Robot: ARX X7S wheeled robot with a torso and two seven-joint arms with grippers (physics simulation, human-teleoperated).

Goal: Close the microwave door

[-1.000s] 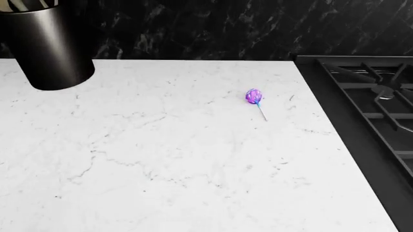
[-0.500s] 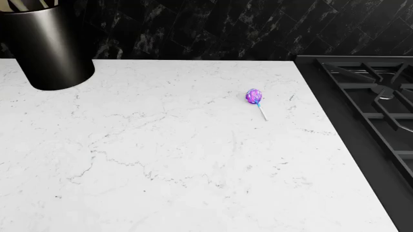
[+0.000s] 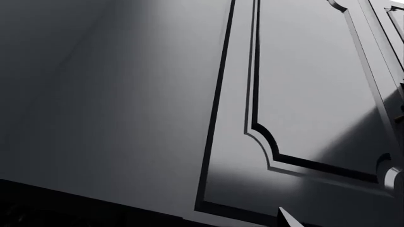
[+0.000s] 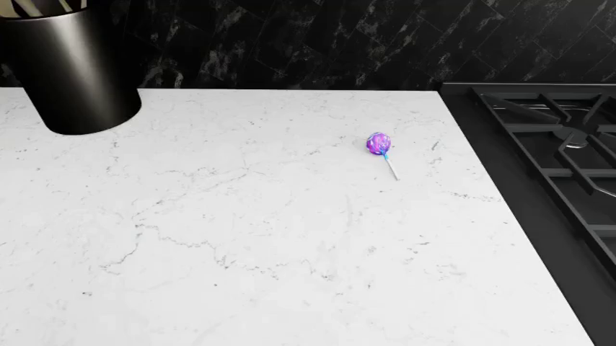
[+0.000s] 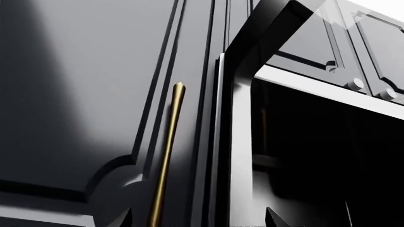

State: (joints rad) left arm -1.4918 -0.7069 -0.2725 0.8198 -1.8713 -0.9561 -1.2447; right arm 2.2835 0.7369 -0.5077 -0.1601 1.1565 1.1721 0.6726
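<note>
In the right wrist view the microwave door (image 5: pixel 240 109) shows as a dark frame with a glassy pane, standing open. Behind it is the dark microwave cavity (image 5: pixel 315 161). My right gripper (image 5: pixel 198 220) is open, its two dark fingertips (image 5: pixel 125 218) straddling the door's edge and a brass cabinet handle (image 5: pixel 167 156), apart from both. My left gripper (image 3: pixel 205 223) faces a dark panelled cabinet door (image 3: pixel 303 94). Only one of its fingertips (image 3: pixel 285 218) shows, far off centre. Neither gripper nor the microwave appears in the head view.
The head view looks down on a white marble counter (image 4: pixel 241 238) holding a purple lollipop (image 4: pixel 379 144). A black utensil holder (image 4: pixel 72 68) stands at the back left and a black gas stove (image 4: pixel 558 158) at the right. A black backsplash (image 4: pixel 308 43) runs behind.
</note>
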